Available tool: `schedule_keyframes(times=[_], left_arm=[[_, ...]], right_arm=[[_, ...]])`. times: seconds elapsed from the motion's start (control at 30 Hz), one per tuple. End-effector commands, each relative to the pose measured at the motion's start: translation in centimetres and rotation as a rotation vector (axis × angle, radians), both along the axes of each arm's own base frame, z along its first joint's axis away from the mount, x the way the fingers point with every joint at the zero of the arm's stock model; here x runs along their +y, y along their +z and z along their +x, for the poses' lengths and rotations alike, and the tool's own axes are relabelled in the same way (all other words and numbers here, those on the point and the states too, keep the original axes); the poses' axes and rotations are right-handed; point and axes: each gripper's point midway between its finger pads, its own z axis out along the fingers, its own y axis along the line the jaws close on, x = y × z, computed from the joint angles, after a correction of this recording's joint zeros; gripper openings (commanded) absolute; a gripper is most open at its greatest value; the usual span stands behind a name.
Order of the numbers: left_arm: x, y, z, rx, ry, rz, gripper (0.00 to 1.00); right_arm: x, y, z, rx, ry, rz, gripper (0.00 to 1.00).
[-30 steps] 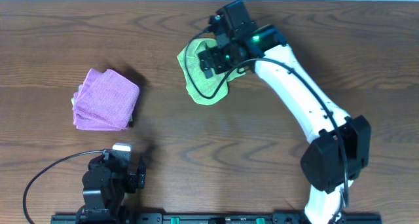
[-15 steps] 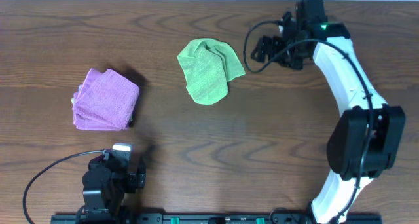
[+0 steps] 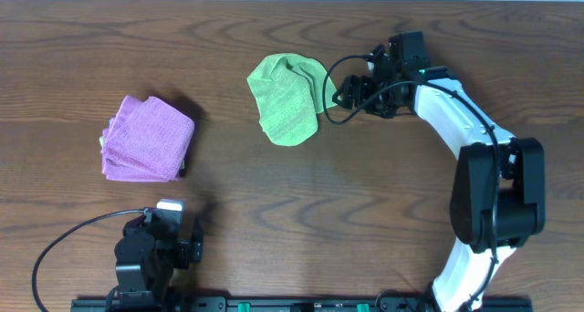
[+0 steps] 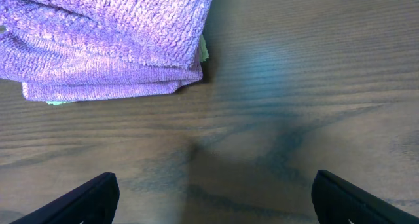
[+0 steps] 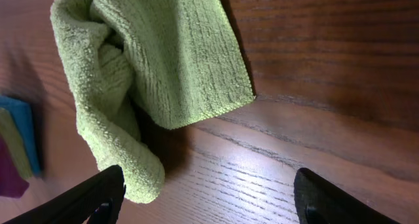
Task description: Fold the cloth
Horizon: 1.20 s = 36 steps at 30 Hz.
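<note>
Black, spread wide and empty, the right gripper [image 3: 339, 93] has swung back from its retreat to hover just right of the green cloth [image 3: 287, 98]. That cloth lies unmoved on the wooden worktop [image 3: 274, 193], rumpled and half doubled, so another fold looks due.

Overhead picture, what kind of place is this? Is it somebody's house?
Probably a robot lab bench, not a house. A left arm and a right arm are mounted at a wooden table, and a crumpled green cloth and a folded purple cloth lie on it for practice.
</note>
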Motion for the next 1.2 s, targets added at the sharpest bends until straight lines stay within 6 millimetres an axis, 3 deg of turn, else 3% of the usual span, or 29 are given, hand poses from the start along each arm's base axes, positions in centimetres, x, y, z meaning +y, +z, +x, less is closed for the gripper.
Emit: schedule_keyframes(times=[0.0, 0.3, 0.8, 0.9, 1.0, 1.07, 1.17], left_arm=[[0.0, -1.4, -0.6, 0.048, -0.011, 0.017, 0.95], [0.0, -1.4, -0.6, 0.048, -0.011, 0.017, 0.95], [-0.4, -0.9, -0.2, 0.021, -0.022, -0.008, 0.95], [-1.6, -0.2, 0.3, -0.012, -0.078, -0.055, 0.95], [-4.0, 0.7, 0.5, -0.048, -0.188, -0.136, 0.95], [-6.7, 1.7, 0.1, -0.074, -0.324, -0.231, 0.95], [-8.3, 2.8, -0.1, -0.109, -0.415, -0.287, 0.95]], right_arm=[[0.7, -1.3, -0.3, 0.035, -0.008, 0.018, 0.82], [2.2, -3.9, 0.2, 0.072, -0.036, 0.038, 0.79], [2.8, -5.2, 1.6, 0.036, -0.063, 0.041, 0.74], [2.9, -6.4, 1.6, 0.056, -0.072, 0.042, 0.73], [2.9, -7.4, 1.5, 0.083, -0.088, 0.047, 0.72], [2.9, -8.0, 1.4, 0.091, -0.088, 0.044, 0.71], [2.7, -8.1, 1.5, 0.086, -0.095, 0.032, 0.67]])
